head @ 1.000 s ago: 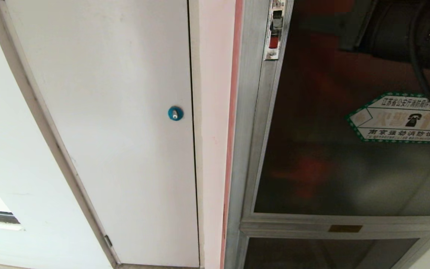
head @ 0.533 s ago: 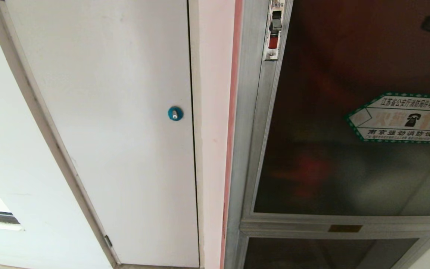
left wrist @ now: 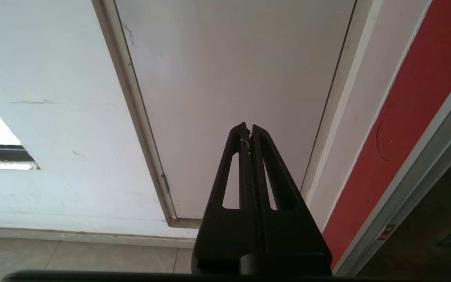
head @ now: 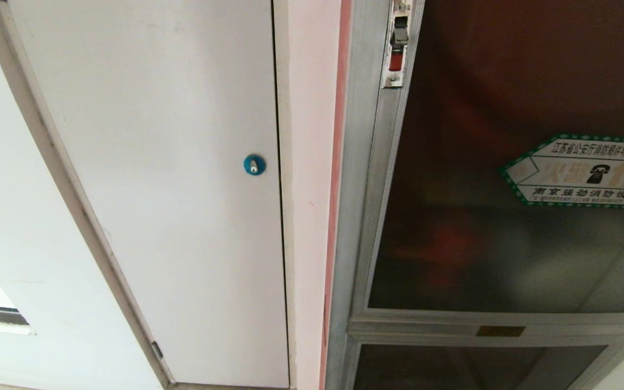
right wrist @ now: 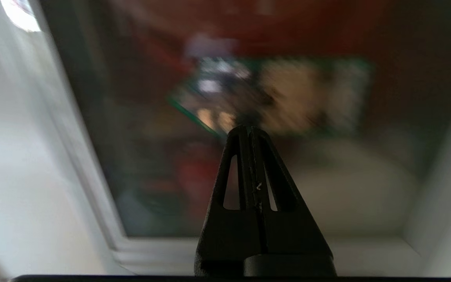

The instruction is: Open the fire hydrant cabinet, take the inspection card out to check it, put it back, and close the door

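In the head view, the fire hydrant cabinet (head: 363, 216) fills the right side of the frame, its silver metal frame running top to bottom beside a pink strip of wall. The door (head: 480, 244), a dark tinted glass panel, sits flush in that frame and is shut. A slim latch (head: 397, 46) with a red insert sits at the door's upper left edge, at the top of the frame. A green-bordered telephone sticker (head: 583, 172) is stuck on the glass at the right edge. Below the door, at the bottom right, a smaller glass panel (head: 474, 368) begins. On the left half stands a plain white panel (head: 171, 189) with a blue round lock (head: 254, 164) near its right edge. Neither arm shows here, and the inspection card cannot be seen.

In the left wrist view, the left claw (left wrist: 249, 129) has its fingers pressed together, holding nothing, in front of the white panel at the lower centre of the frame.

In the right wrist view, the right claw (right wrist: 251, 131) is also together and empty, at lower centre, pointing at the blurred glass door just under the sticker.
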### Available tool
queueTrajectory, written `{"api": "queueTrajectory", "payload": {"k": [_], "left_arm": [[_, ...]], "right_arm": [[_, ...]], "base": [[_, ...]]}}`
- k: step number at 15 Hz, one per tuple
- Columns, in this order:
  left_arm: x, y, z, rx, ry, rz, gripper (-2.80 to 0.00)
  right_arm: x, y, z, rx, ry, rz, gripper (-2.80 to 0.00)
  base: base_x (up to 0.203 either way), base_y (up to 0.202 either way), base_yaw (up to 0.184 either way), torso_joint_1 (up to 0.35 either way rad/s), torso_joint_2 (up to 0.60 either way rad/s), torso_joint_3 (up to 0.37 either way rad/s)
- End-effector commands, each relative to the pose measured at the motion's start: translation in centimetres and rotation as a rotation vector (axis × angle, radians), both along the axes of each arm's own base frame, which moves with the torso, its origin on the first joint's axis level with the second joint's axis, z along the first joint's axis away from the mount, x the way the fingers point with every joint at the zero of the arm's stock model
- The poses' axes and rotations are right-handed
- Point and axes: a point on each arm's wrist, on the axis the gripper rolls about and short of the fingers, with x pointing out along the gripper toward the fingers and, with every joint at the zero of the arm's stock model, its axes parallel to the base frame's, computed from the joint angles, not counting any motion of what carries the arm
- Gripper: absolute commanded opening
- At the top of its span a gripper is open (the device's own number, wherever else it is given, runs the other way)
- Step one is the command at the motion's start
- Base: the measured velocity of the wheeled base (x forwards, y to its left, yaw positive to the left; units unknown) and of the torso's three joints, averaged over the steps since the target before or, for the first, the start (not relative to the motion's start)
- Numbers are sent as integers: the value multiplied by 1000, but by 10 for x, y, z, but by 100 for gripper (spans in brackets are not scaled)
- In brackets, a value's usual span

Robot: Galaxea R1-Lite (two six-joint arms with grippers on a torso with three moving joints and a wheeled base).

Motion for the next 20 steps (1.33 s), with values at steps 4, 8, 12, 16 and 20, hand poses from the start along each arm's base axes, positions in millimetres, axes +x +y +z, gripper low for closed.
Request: {"api": "queueTrajectory", "payload": {"k": [4, 8, 12, 16, 20], "left_arm": [[0, 0, 0, 0, 2, -1, -280], [0, 0, 0, -1, 2, 0, -280], [0, 0, 0, 0, 2, -1, -280], [0, 0, 0, 0, 1, 0, -280], [0, 0, 0, -2, 1, -1, -280]], "right_arm": [[-39, 0, -99, -41, 26, -95, -280], [-17, 2, -178, -112, 164, -75, -280], [-12, 4, -196, -86, 218, 34, -280], [-12, 4, -194, -82, 195, 34, -280], [-12, 4, -194, -81, 197, 34, -280]], "base": [[0, 0, 0, 0, 0, 0], [0, 0, 0, 0, 0, 0], [0, 0, 0, 0, 0, 0], [130, 0, 0, 3, 0, 2], [151, 0, 1, 9, 5, 1]]}}
